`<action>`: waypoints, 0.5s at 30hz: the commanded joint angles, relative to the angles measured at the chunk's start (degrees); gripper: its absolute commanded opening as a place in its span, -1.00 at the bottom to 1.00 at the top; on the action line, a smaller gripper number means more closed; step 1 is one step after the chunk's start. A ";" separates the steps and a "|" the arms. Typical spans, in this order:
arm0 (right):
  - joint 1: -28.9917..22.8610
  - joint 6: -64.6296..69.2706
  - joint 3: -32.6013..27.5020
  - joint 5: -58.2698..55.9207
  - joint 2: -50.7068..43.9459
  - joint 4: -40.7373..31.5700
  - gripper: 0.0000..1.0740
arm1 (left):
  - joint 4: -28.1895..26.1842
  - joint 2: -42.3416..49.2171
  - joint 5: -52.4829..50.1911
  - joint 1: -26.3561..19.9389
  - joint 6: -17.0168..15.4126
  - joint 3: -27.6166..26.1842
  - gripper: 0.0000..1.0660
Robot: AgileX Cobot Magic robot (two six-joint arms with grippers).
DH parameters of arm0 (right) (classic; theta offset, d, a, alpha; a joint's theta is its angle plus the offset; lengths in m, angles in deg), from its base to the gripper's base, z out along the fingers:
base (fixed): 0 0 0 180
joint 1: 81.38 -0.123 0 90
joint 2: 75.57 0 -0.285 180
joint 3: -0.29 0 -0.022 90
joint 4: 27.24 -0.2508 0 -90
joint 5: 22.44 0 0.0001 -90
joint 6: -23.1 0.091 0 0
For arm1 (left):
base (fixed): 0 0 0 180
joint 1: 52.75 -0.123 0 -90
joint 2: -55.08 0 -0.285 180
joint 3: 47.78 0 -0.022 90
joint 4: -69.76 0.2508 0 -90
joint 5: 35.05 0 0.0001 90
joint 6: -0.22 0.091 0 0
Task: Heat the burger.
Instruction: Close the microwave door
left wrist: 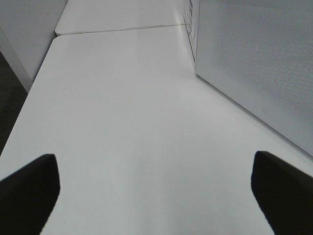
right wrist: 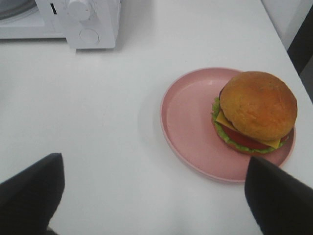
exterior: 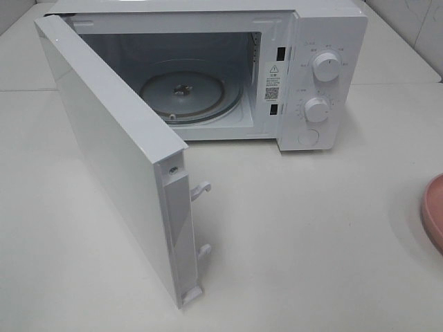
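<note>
With the microwave (exterior: 208, 76) door (exterior: 111, 166) already swung wide, I judge fetching the burger (right wrist: 255, 111) comes next. It sits upright, bun up, on the pink plate (right wrist: 195, 137) on the tabletop (right wrist: 107, 122), round, with no long axis. My right tool (right wrist: 151, 200) gapes wide and empty near it; my left tool (left wrist: 156, 191), also wide and empty, is away from it.

A white microwave (exterior: 208, 69) stands on the white worktop (exterior: 311, 242) with its door (exterior: 111, 159) swung wide open, showing the round glass turntable (exterior: 190, 93) inside. Two white knobs (exterior: 326, 67) sit one above the other on its control panel. A round pink plate (right wrist: 195, 127) lies on the worktop, well apart from the microwave.
</note>
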 commanded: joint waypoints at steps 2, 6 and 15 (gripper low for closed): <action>0.46 -0.86 -0.11 -0.46 -3.55 -0.57 0.77 | -0.52 1.09 -0.40 -0.17 -0.34 0.29 0.88; 0.46 -1.72 -0.11 -0.46 -3.50 -1.20 0.77 | -0.52 1.09 -0.40 -0.17 -0.40 0.29 0.88; 0.46 -2.81 -0.11 -0.46 -3.50 -2.18 0.84 | -0.52 1.09 -0.40 -0.17 -0.40 0.29 0.88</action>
